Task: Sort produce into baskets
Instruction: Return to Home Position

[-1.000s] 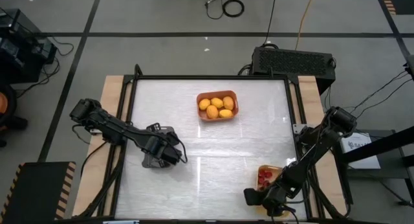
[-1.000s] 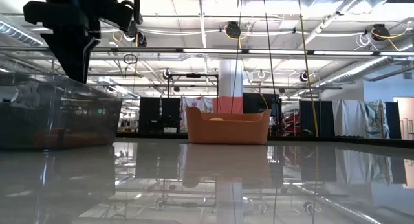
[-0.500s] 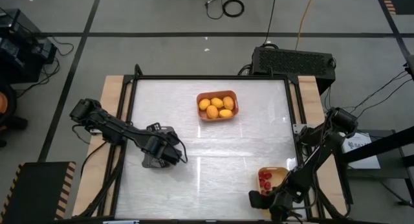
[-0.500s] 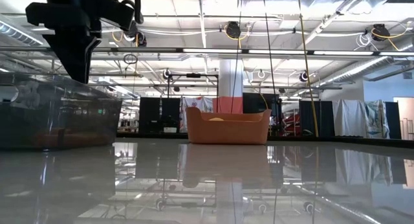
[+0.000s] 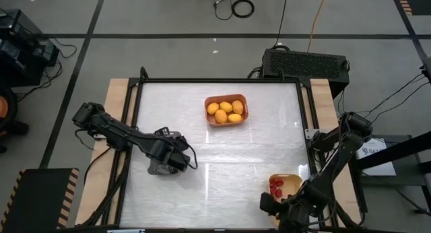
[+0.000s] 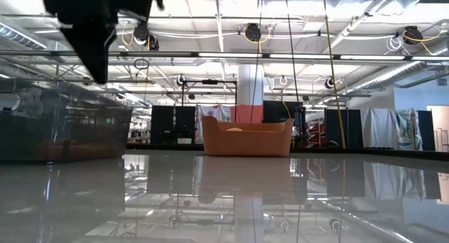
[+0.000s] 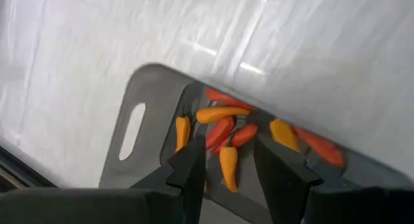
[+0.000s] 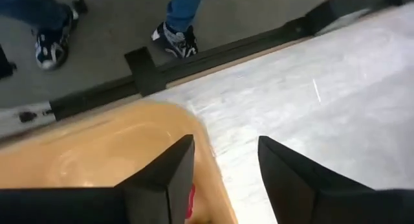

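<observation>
The dark grey basket (image 7: 143,94) holds several red and orange chili pieces (image 7: 220,130) lying on its floor. My left gripper (image 7: 229,179) hangs open just above them, touching none; in the high view it (image 5: 176,162) covers most of that basket (image 5: 155,170). The orange basket (image 5: 226,110) at the far middle holds several yellow-orange fruits (image 5: 222,112). The yellow basket (image 5: 286,184) at the near right holds red berries (image 5: 276,187). My right gripper (image 8: 223,179) stands open over that basket's rim (image 8: 97,153), empty, with a red berry (image 8: 191,199) beside one finger.
In the low view the orange basket (image 6: 247,136) stands far off and the grey basket (image 6: 63,127) at the left under my left arm (image 6: 91,32). A person's shoes (image 8: 174,30) show on the floor past the table's edge. Bare tabletop (image 5: 236,159) lies between the baskets.
My right gripper has risen from the yellow basket and its wrist has rolled, the arm shifting a little toward the table's near edge. The baskets and their produce lie as before.
</observation>
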{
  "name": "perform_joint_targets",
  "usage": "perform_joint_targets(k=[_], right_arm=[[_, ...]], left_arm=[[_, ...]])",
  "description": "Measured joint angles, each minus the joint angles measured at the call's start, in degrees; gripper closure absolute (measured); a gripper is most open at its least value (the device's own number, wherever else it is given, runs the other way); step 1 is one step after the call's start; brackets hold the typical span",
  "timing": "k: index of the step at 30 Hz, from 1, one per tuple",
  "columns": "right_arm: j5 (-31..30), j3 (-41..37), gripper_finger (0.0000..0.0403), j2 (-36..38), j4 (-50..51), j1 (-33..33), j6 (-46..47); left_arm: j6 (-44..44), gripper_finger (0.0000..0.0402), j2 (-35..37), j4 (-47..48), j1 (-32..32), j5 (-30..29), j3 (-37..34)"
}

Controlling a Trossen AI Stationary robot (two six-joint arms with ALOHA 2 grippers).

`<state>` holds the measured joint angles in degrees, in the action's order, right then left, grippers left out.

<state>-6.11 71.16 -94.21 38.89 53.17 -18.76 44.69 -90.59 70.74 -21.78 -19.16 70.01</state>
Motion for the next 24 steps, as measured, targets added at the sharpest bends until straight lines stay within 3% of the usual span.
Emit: perform_joint_targets(k=[6,12,15,19,24], right_arm=[[0.08,5.77,0.0244,0.24,6.52,-2.93,8.68],[0.11,5.83,0.0270,4.72,10.92,-8.39,10.35],[0.15,5.13,0.0290,8.37,10.30,-11.40,9.35],[0.20,-0.36,0.0323,15.71,4.16,-15.21,5.99],[0.24,-13.87,0.0368,28.75,-8.75,-21.08,3.71]], left_arm=[[-3.71,0.0265,2.40,-8.58,-0.11,-4.01,3.09],[-16.08,0.0265,7.06,-24.86,0.52,-5.19,1.35],[-22.20,0.0265,10.52,-27.36,2.17,-6.10,-0.58],[-27.36,0.0265,17.71,-30.96,5.17,-7.89,-7.30],[-33.17,0.0265,29.86,-43.31,8.81,-5.95,-21.59]])
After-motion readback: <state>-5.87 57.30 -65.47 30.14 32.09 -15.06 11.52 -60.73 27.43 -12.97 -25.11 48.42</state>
